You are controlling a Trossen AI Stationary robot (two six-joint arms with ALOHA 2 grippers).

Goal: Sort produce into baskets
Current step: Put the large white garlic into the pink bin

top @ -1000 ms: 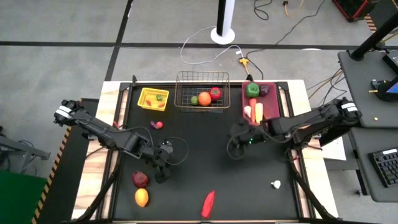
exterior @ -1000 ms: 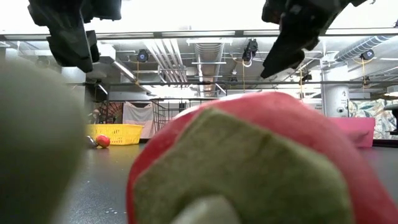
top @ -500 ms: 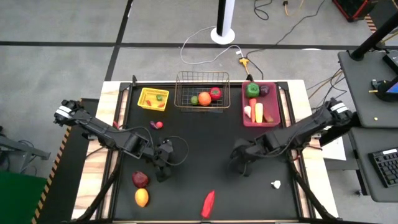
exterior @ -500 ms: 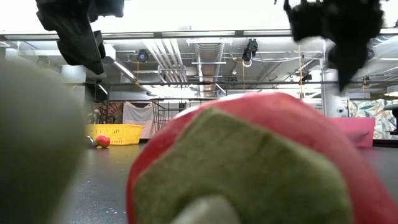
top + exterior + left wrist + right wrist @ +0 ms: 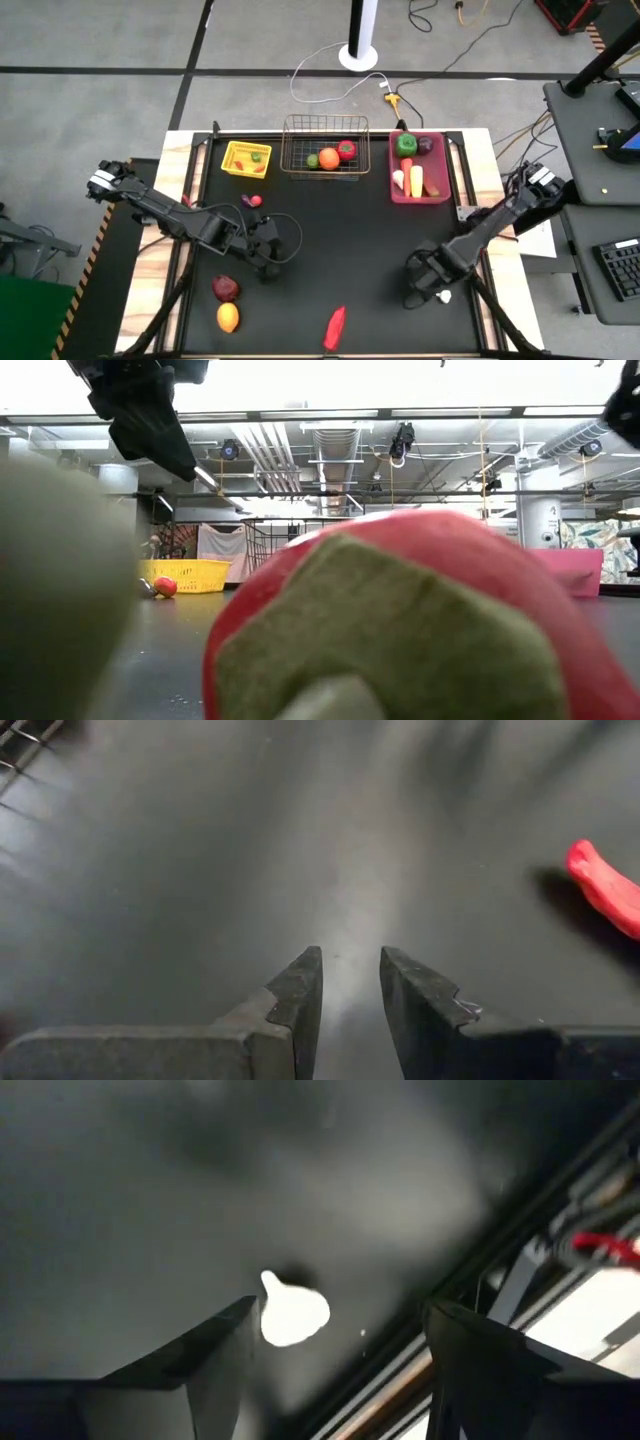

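Observation:
My right gripper (image 5: 416, 294) is open and empty, low over the black table near its near right corner. A small white garlic-like toy (image 5: 292, 1313) lies on the table between its fingers, closer to one of them; it also shows in the high view (image 5: 444, 296). My left gripper (image 5: 350, 970) is narrowly open and empty over bare table at the left middle (image 5: 269, 266). A red chili (image 5: 335, 328) lies near the near edge. A dark red fruit (image 5: 225, 288) and a yellow fruit (image 5: 228, 318) lie at the near left. A small red-pink piece (image 5: 254, 200) lies before the yellow tray (image 5: 232, 160).
The wire basket (image 5: 296, 150) holds green, orange and red pieces. The pink bin (image 5: 396, 188) holds green, purple, white, orange and yellow pieces. The table's metal side rail (image 5: 520, 1280) runs close beside my right gripper. The chili fills the low view (image 5: 400, 620).
My right gripper has swung from in front of the pink bin toward the table's near right corner, ending over the white toy. My left gripper has shifted a little toward the right. No produce has moved.

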